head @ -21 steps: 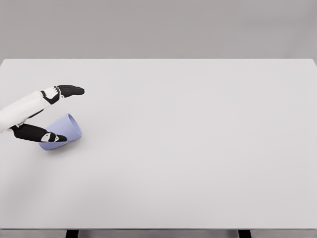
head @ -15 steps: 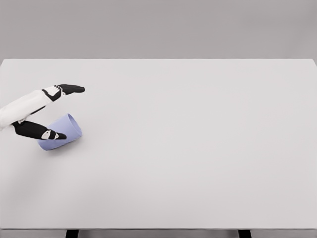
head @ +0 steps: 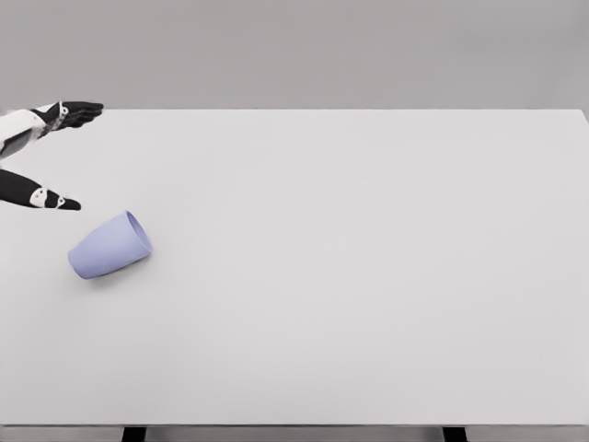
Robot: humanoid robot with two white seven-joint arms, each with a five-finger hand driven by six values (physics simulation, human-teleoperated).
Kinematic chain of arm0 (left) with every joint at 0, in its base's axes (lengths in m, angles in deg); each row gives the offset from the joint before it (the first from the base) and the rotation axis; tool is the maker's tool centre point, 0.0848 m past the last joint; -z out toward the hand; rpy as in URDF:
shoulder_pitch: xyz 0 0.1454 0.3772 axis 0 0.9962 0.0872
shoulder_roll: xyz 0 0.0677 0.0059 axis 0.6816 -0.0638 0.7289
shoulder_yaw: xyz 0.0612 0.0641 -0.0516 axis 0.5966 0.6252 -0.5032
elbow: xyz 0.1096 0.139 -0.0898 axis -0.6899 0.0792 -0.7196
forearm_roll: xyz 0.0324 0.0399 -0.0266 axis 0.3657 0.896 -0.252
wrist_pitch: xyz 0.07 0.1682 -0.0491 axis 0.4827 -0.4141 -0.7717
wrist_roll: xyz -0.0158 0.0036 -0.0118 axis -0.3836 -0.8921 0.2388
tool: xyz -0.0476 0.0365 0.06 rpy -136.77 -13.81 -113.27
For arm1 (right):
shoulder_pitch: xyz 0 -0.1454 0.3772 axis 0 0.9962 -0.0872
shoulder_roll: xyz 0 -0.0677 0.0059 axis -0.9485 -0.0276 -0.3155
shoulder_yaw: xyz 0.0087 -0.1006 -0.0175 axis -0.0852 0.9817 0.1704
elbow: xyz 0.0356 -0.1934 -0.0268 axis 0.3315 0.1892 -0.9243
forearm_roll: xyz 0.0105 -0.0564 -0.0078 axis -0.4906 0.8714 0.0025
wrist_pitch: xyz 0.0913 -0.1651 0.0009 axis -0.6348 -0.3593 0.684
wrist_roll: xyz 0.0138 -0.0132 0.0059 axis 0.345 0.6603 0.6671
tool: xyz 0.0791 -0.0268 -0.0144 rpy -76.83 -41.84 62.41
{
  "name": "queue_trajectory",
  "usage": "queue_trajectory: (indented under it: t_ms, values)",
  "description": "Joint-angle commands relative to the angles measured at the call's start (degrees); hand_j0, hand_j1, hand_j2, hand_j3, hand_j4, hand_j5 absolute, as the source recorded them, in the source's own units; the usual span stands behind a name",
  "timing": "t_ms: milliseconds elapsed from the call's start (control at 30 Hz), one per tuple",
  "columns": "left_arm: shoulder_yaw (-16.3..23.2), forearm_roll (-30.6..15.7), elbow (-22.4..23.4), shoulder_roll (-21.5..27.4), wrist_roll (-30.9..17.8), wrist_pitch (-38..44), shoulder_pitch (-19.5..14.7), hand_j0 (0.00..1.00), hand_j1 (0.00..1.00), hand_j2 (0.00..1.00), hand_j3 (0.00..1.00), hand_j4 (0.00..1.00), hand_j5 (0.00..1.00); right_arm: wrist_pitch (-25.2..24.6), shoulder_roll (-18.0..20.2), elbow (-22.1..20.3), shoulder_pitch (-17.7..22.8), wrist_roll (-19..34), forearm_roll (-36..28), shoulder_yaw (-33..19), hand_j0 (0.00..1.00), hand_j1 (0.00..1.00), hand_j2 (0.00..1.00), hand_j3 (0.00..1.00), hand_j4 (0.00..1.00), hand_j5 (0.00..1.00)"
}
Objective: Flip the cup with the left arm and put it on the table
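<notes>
The near edge of the white table [head: 304, 368] ran along the bottom of the head view, with two dark leg tops just showing beneath it. The tabletop filled most of the picture and reached back to a plain grey wall [head: 304, 51].

On the left part of the table lay the cup [head: 109, 245], pale lavender blue, on its side. Its wider end, seen as a rim, pointed up and to the right; its narrower end pointed down and to the left. A faint shadow sat under it on the tabletop. Nothing touched the cup.

Farther back and to the left, at the picture's left edge, was the left hand [head: 41, 157]. Only part of it showed: a lower dark digit with white joint marks, ending just above and left of the cup but clear of it, and an upper group of dark fingers [head: 78, 112] stretched out to the right near the table's far edge. The two parts stood well apart, so the hand was spread wide and held nothing. A short piece of white forearm showed behind the upper fingers.
</notes>
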Motion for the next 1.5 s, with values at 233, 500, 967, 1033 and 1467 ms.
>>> queue_trajectory:
  t_ms: [233,500,967,1033,1467]
  values:
    - [3.71,-5.63,-0.06,-6.26,2.67,7.28,3.69,1.0,1.0,1.0,1.0,1.0,1.0,0.0,0.0,0.0,0.0,0.01,0.0,0.0,1.0,1.0,1.0,1.0,1.0,1.0]
    - [3.89,5.35,0.03,-8.02,8.91,6.93,7.29,1.0,1.0,1.0,1.0,1.0,1.0,0.0,0.0,0.0,0.0,0.01,0.0,0.0,1.0,1.0,1.0,1.0,1.0,1.0]
    - [5.91,13.43,0.12,-13.65,9.18,12.55,7.82,1.0,1.0,1.0,1.0,1.0,1.0,0.0,0.0,0.0,0.0,0.01,0.0,0.0,1.0,1.0,1.0,1.0,1.0,1.0]
    - [5.91,13.7,0.55,-13.65,9.53,12.55,7.82,1.0,1.0,1.0,1.0,1.0,1.0,0.0,0.0,0.0,0.0,0.01,0.0,0.0,1.0,1.0,1.0,1.0,1.0,1.0]
    - [6.08,17.48,3.37,-14.26,11.2,12.64,7.73,1.0,1.0,1.0,1.0,1.0,1.0,0.0,0.0,0.0,0.0,0.01,0.0,0.0,1.0,1.0,1.0,1.0,1.0,1.0]
